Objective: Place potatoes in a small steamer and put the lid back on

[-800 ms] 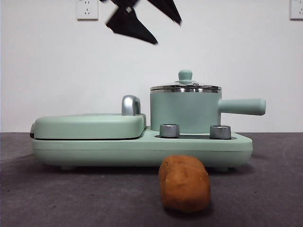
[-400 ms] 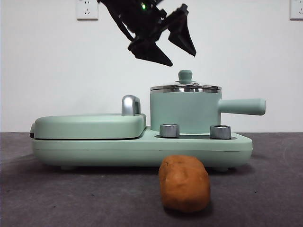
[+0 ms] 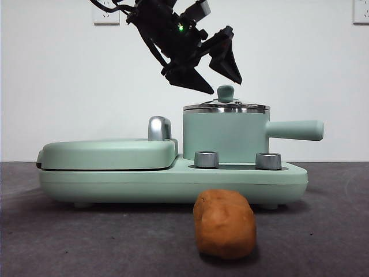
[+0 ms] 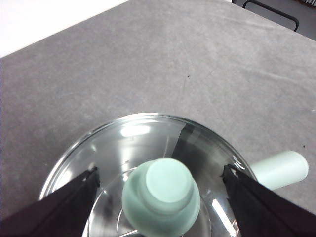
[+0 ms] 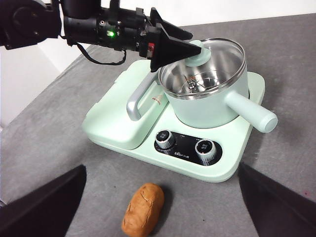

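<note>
Showing, front view, L to R: griddle cover w/ chrome handle, flat on the mint-green cooker base; then the small steamer on the base's other end, its straight side handle pointing away from the griddle cover; two steel dials in front of the steamer.

Left gripper comes in from above, tilted, just over the steamer. Jaws spread wide, nothing between them yet; the lid sits on the steamer rim, and the lid's knob is just below the gap between the jaw tips, apart from both. Left wrist view confirms: the knob lies between the two black jaws, w/ clear space to each side, glass of the lid spanning beyond both tips (steamer handle end shows past one jaw).

Potato lies on the grey table, in front of the base, well below and apart from the left gripper's jaws.

Right wrist view: right gripper held high, jaws wide apart, empty. Potato lies on the table between its two jaws, nearer one of them, far below. Beyond the jaws: base, steamer w/ lid on, and left gripper at the knob.
</note>
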